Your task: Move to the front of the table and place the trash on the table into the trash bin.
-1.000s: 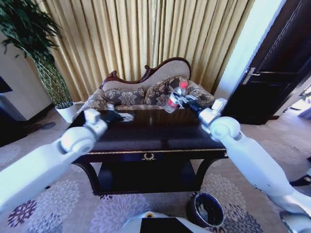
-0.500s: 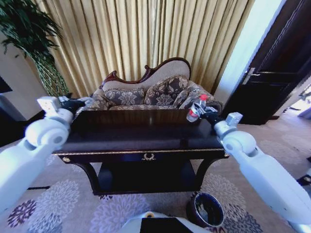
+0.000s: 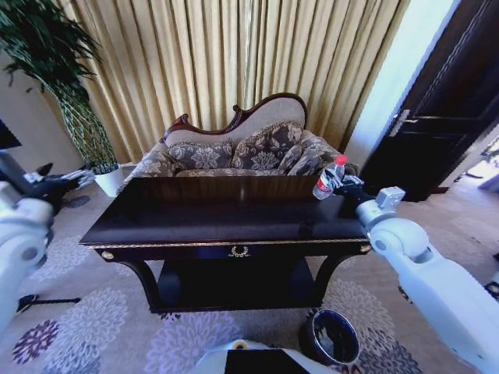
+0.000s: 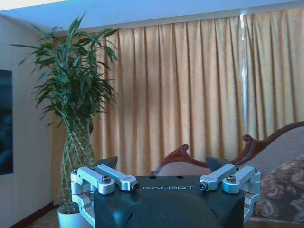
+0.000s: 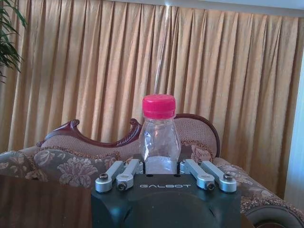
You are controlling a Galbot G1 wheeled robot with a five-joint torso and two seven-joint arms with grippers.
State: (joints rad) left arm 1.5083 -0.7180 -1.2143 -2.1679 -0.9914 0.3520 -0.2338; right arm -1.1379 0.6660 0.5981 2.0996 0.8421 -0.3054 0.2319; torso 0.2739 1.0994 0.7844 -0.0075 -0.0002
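A clear red-capped bottle (image 3: pixel 328 178) was held pinched in the right gripper (image 3: pixel 340 184) above the far right corner of the dark table (image 3: pixel 226 218). The left gripper (image 3: pixel 69 178), jaws wide open, was held off the table's left end. The black bin (image 3: pixel 330 336) was seen near the table's right leg.

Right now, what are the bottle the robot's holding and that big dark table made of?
The bottle looks like clear, thin plastic: the curtain and sofa show through it, and its red cap looks like solid plastic. The right gripper holds it upright over the table's right end. The table looks like dark wood with a glossy varnish: its top mirrors the sofa, and gold trim runs along its front rail.
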